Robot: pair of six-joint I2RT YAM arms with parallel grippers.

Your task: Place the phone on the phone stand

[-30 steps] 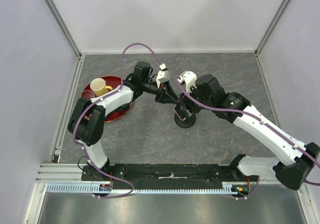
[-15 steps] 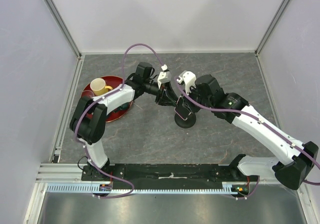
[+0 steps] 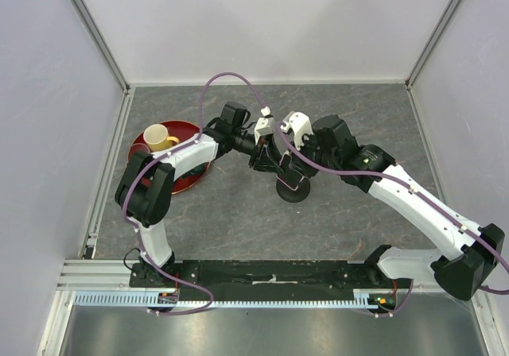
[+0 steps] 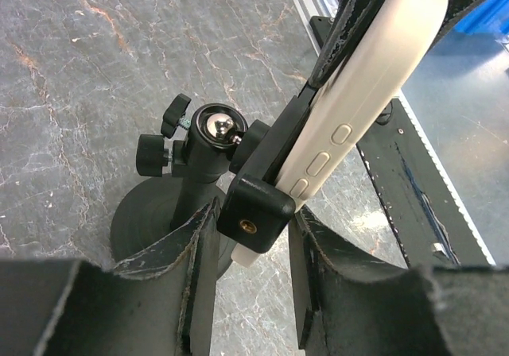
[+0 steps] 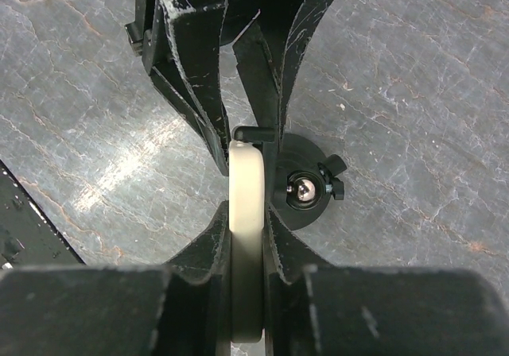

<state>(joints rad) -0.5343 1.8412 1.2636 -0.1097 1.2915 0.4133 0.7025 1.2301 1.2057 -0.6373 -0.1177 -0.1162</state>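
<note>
Left arm (image 3: 171, 161) has crept closer to the phone stand (image 4: 203, 173). The phone (image 4: 350, 110) stands on edge against its cradle (image 4: 254, 217), with the right fingers (image 5: 199, 253) clamped on it and the left fingers (image 4: 195, 253) pinching the cradle. Slide it down slowly and straight, I think.

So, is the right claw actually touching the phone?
Touching. The right wrist view shows both fingers of the right claw pressed against opposite faces of the phone, no gap visible.

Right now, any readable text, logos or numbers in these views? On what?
None readable.
The phone shows only blank side buttons, no print.
The phone stand and yellow cup carry no legible marks.
</note>
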